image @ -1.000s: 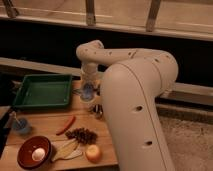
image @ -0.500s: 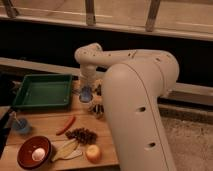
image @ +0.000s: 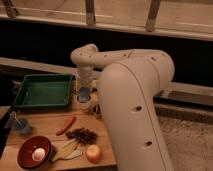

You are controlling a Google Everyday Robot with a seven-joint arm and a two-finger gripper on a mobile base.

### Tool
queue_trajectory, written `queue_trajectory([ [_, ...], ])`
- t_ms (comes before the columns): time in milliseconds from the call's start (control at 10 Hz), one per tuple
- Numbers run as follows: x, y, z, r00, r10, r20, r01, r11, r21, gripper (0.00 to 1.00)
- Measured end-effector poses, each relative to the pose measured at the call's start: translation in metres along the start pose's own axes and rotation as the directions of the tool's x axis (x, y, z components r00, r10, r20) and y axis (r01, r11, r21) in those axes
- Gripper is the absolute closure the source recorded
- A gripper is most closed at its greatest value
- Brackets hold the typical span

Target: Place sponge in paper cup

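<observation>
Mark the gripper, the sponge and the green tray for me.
gripper [image: 83,95]: camera view, at its tip, right of the tray.
sponge [image: 83,92]: camera view, blue-grey face at the gripper.
green tray [image: 44,104]: camera view, front rim.

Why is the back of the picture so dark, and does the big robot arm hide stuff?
In the camera view, the light is warm and dim; a dark band runs behind the wooden table. The big white robot arm fills the right side and hides the table there. Its gripper hangs beside the green plastic tray, over the white paper cup. Everything looks soft and a bit blurry.
</observation>
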Motion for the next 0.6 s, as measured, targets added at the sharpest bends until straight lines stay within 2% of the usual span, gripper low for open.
queue_trajectory([
  [100,-0.0005,-0.0009,0.0008,1.0,0.003,0.004,-0.003,1.0,0.003,0.61],
  [200,0.0004,-0.0027,0.0024,1.0,0.011,0.012,-0.011,1.0,0.005,0.35],
  [300,0.0017,-0.0035,0.0036,1.0,0.013,0.012,-0.013,1.0,0.005,0.25],
  [400,0.0033,-0.0047,0.0033,1.0,0.015,0.013,-0.015,1.0,0.005,0.21],
  [600,0.0078,-0.0048,0.0035,1.0,0.011,0.015,-0.011,1.0,0.006,0.2],
])
